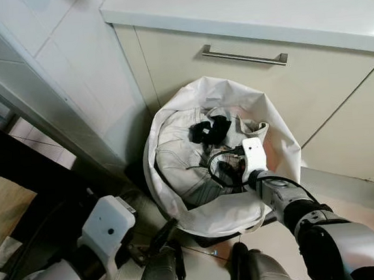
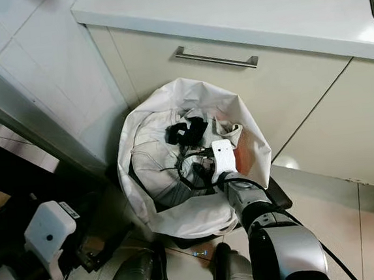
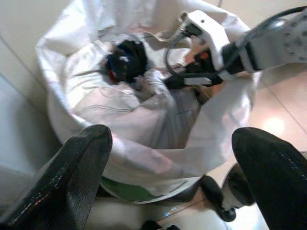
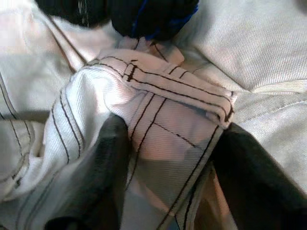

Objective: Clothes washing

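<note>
A laundry basket with a white liner stands on the floor against the cabinet. Inside lie a crumpled white garment with black stitching and a small black piece of clothing at the back. My right gripper reaches down into the basket. Its two black fingers are open on either side of a raised fold of the white garment. My left gripper hangs open just outside the basket's near rim, nothing between its fingers.
A beige cabinet drawer with a metal bar handle sits right behind the basket, under a white countertop. A tiled wall is on the left, with dark furniture beside it. Glossy floor tiles lie to the right.
</note>
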{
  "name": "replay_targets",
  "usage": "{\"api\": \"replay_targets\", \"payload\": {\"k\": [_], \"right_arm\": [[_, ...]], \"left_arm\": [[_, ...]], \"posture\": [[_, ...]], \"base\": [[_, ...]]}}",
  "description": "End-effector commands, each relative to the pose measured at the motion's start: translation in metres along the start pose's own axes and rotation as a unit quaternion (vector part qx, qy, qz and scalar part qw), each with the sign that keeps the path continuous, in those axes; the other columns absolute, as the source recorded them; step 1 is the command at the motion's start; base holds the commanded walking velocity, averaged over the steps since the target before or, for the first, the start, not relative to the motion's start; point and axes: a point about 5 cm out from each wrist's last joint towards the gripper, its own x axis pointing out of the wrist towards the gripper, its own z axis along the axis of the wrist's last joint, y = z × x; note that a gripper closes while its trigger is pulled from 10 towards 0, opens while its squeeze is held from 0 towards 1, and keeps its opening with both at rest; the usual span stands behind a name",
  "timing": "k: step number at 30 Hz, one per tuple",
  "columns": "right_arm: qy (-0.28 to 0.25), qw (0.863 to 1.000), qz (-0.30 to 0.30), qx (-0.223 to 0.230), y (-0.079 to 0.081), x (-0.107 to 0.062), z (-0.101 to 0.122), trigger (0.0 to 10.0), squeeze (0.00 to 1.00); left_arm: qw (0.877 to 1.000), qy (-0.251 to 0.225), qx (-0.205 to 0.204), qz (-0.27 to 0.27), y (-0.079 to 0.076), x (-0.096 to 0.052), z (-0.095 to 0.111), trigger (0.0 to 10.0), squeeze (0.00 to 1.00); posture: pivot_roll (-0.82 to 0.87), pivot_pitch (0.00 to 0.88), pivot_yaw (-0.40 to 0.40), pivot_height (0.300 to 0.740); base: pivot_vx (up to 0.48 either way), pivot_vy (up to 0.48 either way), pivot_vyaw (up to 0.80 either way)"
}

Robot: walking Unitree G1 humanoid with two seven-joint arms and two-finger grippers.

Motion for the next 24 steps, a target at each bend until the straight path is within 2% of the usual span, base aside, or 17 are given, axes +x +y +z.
{"api": "replay_targets", "payload": {"k": [1, 2, 5, 6, 8, 9, 10, 13, 14, 18, 21, 24], "right_arm": [[-0.015, 1.000, 0.012, 0.020, 0.006, 0.002, 0.003, 0.0, 0.00], [-0.045, 0.998, 0.015, 0.048, 0.007, 0.003, 0.016, 0.0, 0.00], [-0.068, 0.995, 0.020, 0.063, 0.009, 0.004, 0.028, 0.0, 0.00], [-0.103, 0.992, 0.033, 0.067, 0.013, 0.005, 0.048, 0.0, 0.00], [-0.134, 0.987, 0.050, 0.073, 0.017, 0.005, 0.067, 0.0, 0.00], [-0.151, 0.984, 0.057, 0.072, 0.018, 0.005, 0.077, 0.0, 0.00], [-0.151, 0.984, 0.057, 0.072, 0.018, 0.005, 0.077, 0.0, 0.00], [-0.212, 0.971, 0.089, 0.065, 0.025, 0.001, 0.112, 0.0, 0.00], [-0.212, 0.971, 0.089, 0.065, 0.025, 0.001, 0.112, 0.0, 0.00], [-0.283, 0.950, 0.118, 0.056, 0.031, -0.009, 0.156, 0.0, 0.00], [-0.316, 0.938, 0.137, 0.047, 0.036, -0.016, 0.180, 0.0, 0.00], [-0.353, 0.922, 0.158, 0.017, 0.043, -0.027, 0.210, 0.0, 0.00]], "left_arm": [[1.000, 0.016, -0.007, -0.001, -0.002, 0.001, -0.006, 10.0, 0.00], [1.000, 0.014, -0.010, -0.003, -0.003, 0.003, -0.006, 10.0, 0.00], [1.000, 0.013, -0.013, -0.005, -0.004, 0.005, -0.007, 10.0, 0.00], [1.000, 0.010, -0.018, -0.007, -0.005, 0.010, -0.009, 10.0, 0.00], [1.000, 0.004, -0.023, -0.011, -0.006, 0.015, -0.009, 10.0, 0.00], [1.000, 0.000, -0.023, -0.013, -0.007, 0.019, -0.008, 10.0, 0.00], [1.000, 0.000, -0.023, -0.013, -0.007, 0.019, -0.008, 10.0, 0.00], [1.000, -0.010, -0.024, -0.014, -0.006, 0.029, -0.007, 10.0, 0.00], [1.000, -0.010, -0.024, -0.014, -0.006, 0.029, -0.007, 10.0, 0.00], [1.000, -0.016, -0.022, -0.005, -0.001, 0.041, -0.010, 10.0, 0.00], [0.999, -0.025, -0.021, 0.006, 0.003, 0.050, -0.010, 10.0, 0.00], [0.999, -0.034, -0.017, 0.026, 0.010, 0.064, -0.010, 10.0, 0.00]], "posture": [[0.25, 0.326, 0.067, 0.740], [0.24, 0.323, 0.068, 0.740], [0.22, 0.319, 0.068, 0.740], [0.19, 0.312, 0.066, 0.740], [0.18, 0.308, 0.065, 0.740], [0.17, 0.304, 0.064, 0.740], [0.17, 0.304, 0.064, 0.740], [0.14, 0.291, 0.058, 0.740], [0.14, 0.291, 0.058, 0.740], [0.11, 0.246, 0.032, 0.740], [0.09, 0.220, 0.020, 0.740], [0.06, 0.168, -0.005, 0.740]], "base": [[0.000, 0.000, 0.00], [0.000, 0.000, 0.00], [0.000, 0.000, 0.00], [0.000, 0.000, 0.00], [0.000, 0.000, 0.00], [0.000, 0.000, 0.00], [0.000, 0.000, 0.00], [0.000, 0.000, 0.00], [0.000, 0.000, 0.00], [0.000, 0.000, 0.00], [0.000, 0.000, 0.00], [0.000, 0.000, 0.00]]}}
